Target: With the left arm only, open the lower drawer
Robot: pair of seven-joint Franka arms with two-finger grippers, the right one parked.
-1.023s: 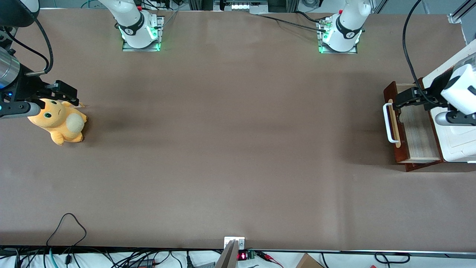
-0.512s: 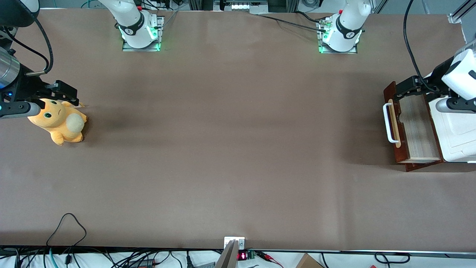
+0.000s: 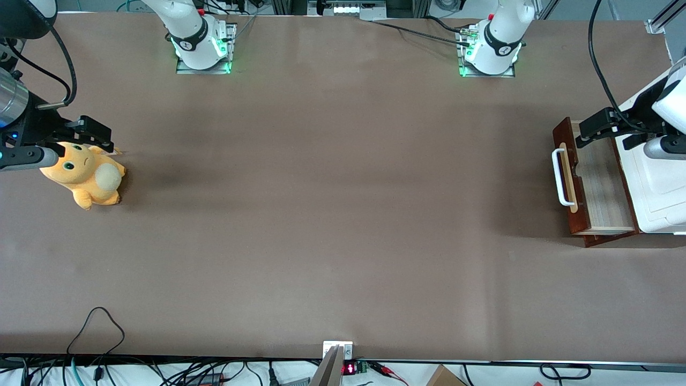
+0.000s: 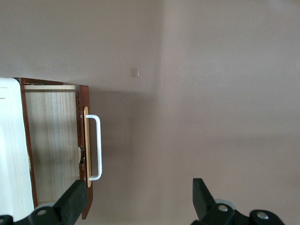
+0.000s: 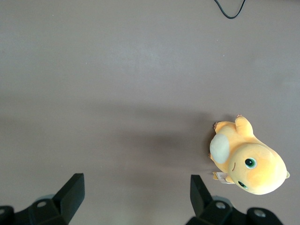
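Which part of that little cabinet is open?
The lower drawer, pulled out by its white handle, showing pale wood inside; the white top stays shut. The gripper hovers above it, open.

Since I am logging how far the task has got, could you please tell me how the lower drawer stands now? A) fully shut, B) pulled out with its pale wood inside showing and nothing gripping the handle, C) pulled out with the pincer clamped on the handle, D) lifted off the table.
B: the lower drawer is pulled out, its white handle is free, and the open pincer hangs above the drawer's corner.
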